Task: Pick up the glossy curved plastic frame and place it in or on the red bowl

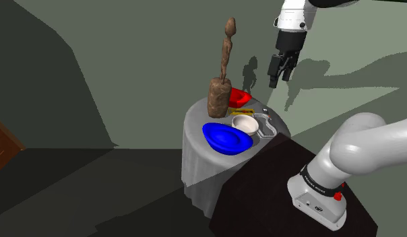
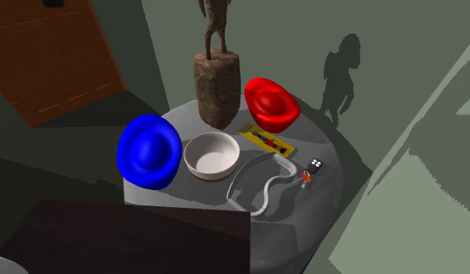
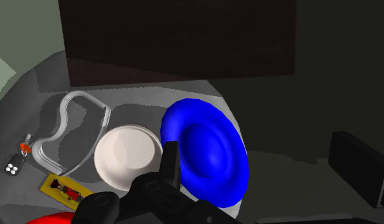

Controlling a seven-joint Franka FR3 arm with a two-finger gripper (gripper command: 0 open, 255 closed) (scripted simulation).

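Note:
The curved frame (image 2: 290, 165) is a clear, glossy S-shaped loop lying flat on the round grey table (image 2: 303, 226), between the white bowl (image 2: 212, 154) and a small key fob (image 2: 313, 166). In the wrist view the frame (image 3: 82, 97) lies beyond the white bowl (image 3: 127, 156). The red bowl (image 2: 269, 103) sits at the table's far side, next to the statue (image 2: 218, 86). My gripper (image 1: 279, 81) hangs open high above the table, up and to the shoulder view's right of the red bowl (image 1: 239, 98), holding nothing. One black finger (image 3: 170, 167) shows over the white bowl.
A tall brown carved statue (image 1: 220, 94) stands upright near the red bowl. A large blue bowl (image 1: 226, 137) takes up the table's near side. A yellow card (image 2: 266, 140) lies between the red bowl and the frame. The dark stand (image 1: 263, 182) abuts the table.

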